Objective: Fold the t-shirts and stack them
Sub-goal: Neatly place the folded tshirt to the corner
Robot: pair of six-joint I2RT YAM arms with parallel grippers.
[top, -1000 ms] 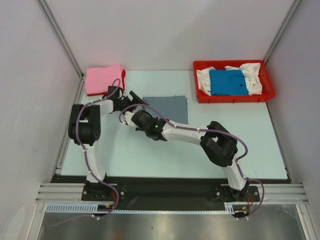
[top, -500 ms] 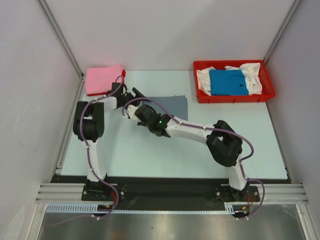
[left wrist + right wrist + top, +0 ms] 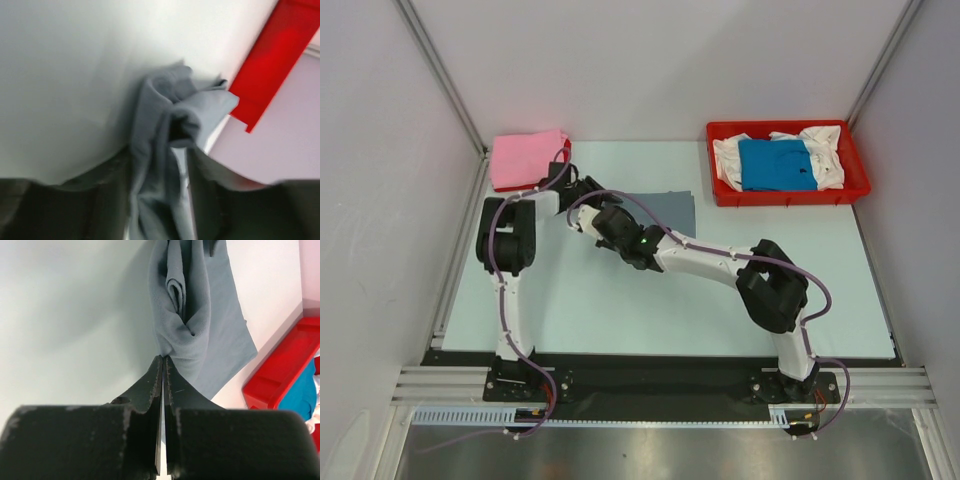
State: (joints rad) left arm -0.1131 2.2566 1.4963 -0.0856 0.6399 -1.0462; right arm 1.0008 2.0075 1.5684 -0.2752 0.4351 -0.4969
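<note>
Now, left of the red tray (image 3: 790, 197), my left gripper (image 3: 160, 170) is closing on the bunched edge of the grey t-shirt (image 3: 665, 212), probably to carry a fold over; my right gripper (image 3: 163, 360), jaws together, touches that edge.

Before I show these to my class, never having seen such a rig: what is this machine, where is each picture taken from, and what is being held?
These are two robot arms bolted to a table, each ending in a two-finger gripper. The wide picture looks down from above and behind them; the two close-ups come from cameras on the wrists. On the table lie a folded grey t-shirt, a pink t-shirt at the far left, and a red tray holding a blue t-shirt on a white t-shirt. The left gripper straddles a bunched grey edge; blur hides whether it grips. The right gripper is shut, its tips at that shirt's edge.
</note>
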